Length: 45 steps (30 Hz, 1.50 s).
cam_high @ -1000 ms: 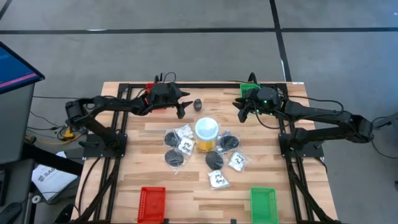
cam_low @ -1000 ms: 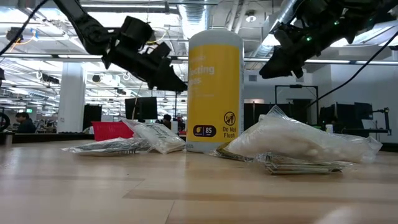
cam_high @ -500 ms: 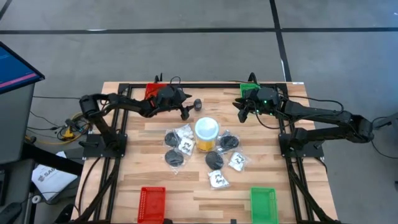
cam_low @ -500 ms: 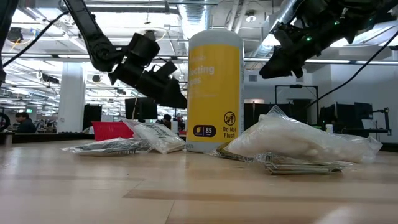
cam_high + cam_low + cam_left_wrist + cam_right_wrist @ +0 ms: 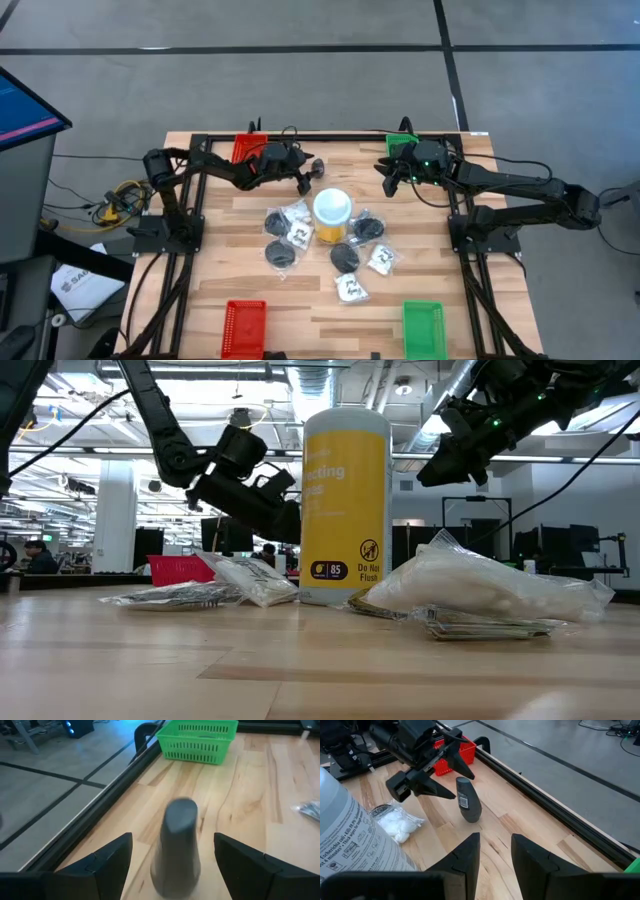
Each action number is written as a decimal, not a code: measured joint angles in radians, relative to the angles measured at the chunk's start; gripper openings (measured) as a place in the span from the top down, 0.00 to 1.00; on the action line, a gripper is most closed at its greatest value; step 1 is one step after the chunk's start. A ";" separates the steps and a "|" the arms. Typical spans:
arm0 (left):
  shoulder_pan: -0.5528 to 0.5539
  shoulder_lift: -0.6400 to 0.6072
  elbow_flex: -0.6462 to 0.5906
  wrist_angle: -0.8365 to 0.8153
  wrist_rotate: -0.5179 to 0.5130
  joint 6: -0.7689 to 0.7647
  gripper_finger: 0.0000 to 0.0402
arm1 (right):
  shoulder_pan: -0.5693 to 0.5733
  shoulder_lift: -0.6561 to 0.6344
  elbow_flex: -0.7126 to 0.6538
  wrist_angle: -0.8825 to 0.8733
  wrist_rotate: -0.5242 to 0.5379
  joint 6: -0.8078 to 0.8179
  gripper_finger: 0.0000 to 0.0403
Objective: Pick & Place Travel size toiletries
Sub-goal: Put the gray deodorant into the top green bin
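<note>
Wood table [image 5: 250,290], left gripper [image 5: 305,176] wide open round dark bottle [image 5: 317,167], not touching

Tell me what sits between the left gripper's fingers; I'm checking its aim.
A small dark bottle stands upright on the wooden table between the open fingers of the left gripper, which don't touch it. The bottle's base is in view.

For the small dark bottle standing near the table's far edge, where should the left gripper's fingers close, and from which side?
Probably low on the wider body of the small dark bottle: it stands cap up, tapering upward. Come in level from the left arm's side, where the left gripper is already open with a finger on each flank.
</note>
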 joint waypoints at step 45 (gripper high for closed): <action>-0.001 0.138 0.050 0.047 -0.004 0.000 0.60 | 0.046 0.000 0.000 -0.014 -0.001 -0.003 0.74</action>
